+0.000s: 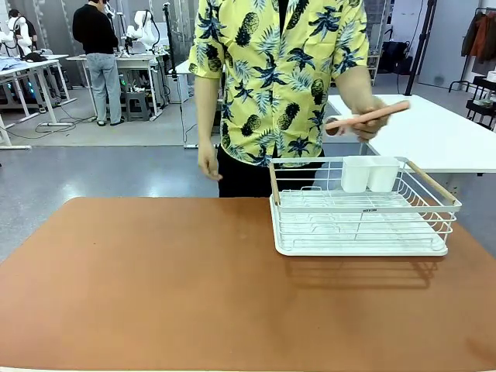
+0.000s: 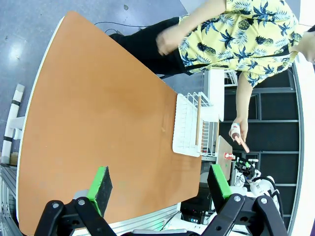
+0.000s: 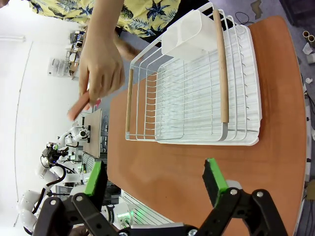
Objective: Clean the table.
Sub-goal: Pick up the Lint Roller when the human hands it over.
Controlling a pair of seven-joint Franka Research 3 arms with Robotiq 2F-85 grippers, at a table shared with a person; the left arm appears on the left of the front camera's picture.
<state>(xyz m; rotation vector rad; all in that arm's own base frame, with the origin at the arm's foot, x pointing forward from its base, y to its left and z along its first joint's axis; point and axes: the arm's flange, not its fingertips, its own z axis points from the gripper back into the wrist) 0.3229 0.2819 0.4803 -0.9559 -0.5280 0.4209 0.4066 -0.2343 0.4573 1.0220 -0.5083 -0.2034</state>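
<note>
While left hand (image 2: 160,184) and right hand (image 3: 153,178) gape wide, holding nothing | bench (image 2: 98,113) spreads below and ahead of both | looks heavy, stiff, smooth: wipe, don't lift | rack (image 3: 197,98) ahead of right hand, looks light, grab wood bar (image 3: 221,64)

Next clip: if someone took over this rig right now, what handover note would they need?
Left gripper: open, empty, above the table.
Right gripper: open, empty, facing the white wire rack.
The rack stands on the table's right part, with a white cutlery holder at its far side.
The person's hand holds a pink stick-like tool above the rack; the other hand hangs free.
Done: no robot step visible.
Left: probably the whole cleaning job.
</note>
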